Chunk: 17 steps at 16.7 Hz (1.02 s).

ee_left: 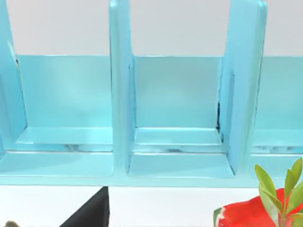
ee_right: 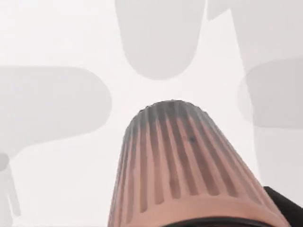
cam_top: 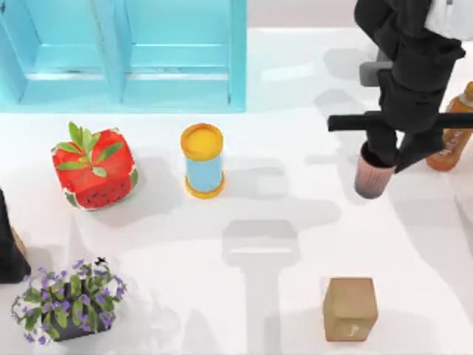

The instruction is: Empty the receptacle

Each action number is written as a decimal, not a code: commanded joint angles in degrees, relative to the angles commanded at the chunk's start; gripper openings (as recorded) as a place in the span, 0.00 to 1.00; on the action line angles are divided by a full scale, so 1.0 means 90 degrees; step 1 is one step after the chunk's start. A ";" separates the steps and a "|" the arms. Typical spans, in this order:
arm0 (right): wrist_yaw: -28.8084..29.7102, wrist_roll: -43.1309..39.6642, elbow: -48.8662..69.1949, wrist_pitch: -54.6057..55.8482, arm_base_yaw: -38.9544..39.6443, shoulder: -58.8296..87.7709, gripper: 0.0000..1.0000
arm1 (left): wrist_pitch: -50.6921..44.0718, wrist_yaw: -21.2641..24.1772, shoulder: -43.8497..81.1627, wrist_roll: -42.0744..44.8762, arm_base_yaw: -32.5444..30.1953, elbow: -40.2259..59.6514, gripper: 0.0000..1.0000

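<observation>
The receptacle point(cam_top: 372, 177) is a pink ribbed cup with a darker base, at the right of the table. My right gripper point(cam_top: 395, 154) comes down on it from above and is shut on its rim, one black finger point(cam_top: 381, 148) at the mouth. In the right wrist view the receptacle point(ee_right: 184, 165) points its narrow base away toward the white table, with a black fingertip point(ee_right: 284, 203) beside the rim. I cannot tell whether its base touches the table or whether anything is inside. My left arm point(cam_top: 9, 248) is parked at the table's left edge.
A light blue shelf unit point(cam_top: 126, 52) stands at the back left. A watermelon-patterned cube with leaves point(cam_top: 94, 168), a yellow-topped blue can point(cam_top: 202, 160), a purple flower pot point(cam_top: 68, 299), a brown box point(cam_top: 349, 308) and an orange bottle point(cam_top: 452, 133) are spread about.
</observation>
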 joint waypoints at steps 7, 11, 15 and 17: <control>-0.0018 0.0073 -0.0110 0.0143 0.0051 0.0033 0.00 | 0.0000 0.0000 0.0000 0.0000 0.0000 0.0000 1.00; -0.0002 0.0105 -0.0626 0.0871 0.0098 0.0196 0.00 | 0.0000 0.0000 0.0000 0.0000 0.0000 0.0000 1.00; 0.0003 0.0116 -0.0796 0.1061 0.0115 0.0253 0.00 | 0.0000 0.0000 0.0000 0.0000 0.0000 0.0000 1.00; 0.0003 0.0116 -0.0796 0.1061 0.0115 0.0253 0.08 | 0.0000 0.0000 0.0000 0.0000 0.0000 0.0000 1.00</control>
